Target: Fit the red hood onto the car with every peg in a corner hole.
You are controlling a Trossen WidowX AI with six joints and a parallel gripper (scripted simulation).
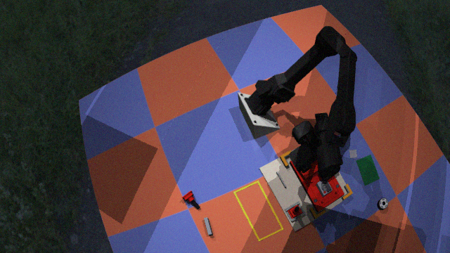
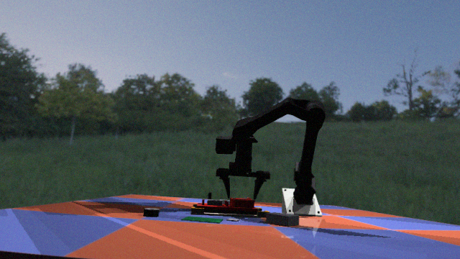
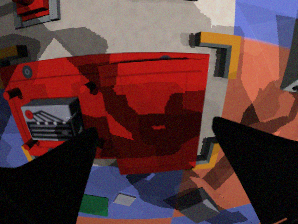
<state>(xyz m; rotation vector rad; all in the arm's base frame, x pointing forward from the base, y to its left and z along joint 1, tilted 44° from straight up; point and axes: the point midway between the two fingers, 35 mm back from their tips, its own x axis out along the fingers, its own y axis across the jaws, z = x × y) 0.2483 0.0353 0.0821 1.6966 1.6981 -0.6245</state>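
Gripper (image 2: 243,191) wide open, nothing between its fingers — it hangs just above the red car chassis at centre frame in the exterior view. In the wrist view the chassis (image 3: 149,112) fills the middle, seated in the jig (image 1: 274,172).

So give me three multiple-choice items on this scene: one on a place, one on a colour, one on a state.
1. Where is the pincer?
A. above the red car
B. over the yellow outline
C. beside the ball

2. What colour is the flat patch next to the jig?
A. white
B. green
C. yellow

3. What state is the pincer in?
A. shut on the hood
B. shut, empty
C. open, empty

Answers: 1 A, the exterior view shows its fingertips just above the car. 2 B, the top view shows it green. 3 C, the fingers stand wide apart with nothing between them.
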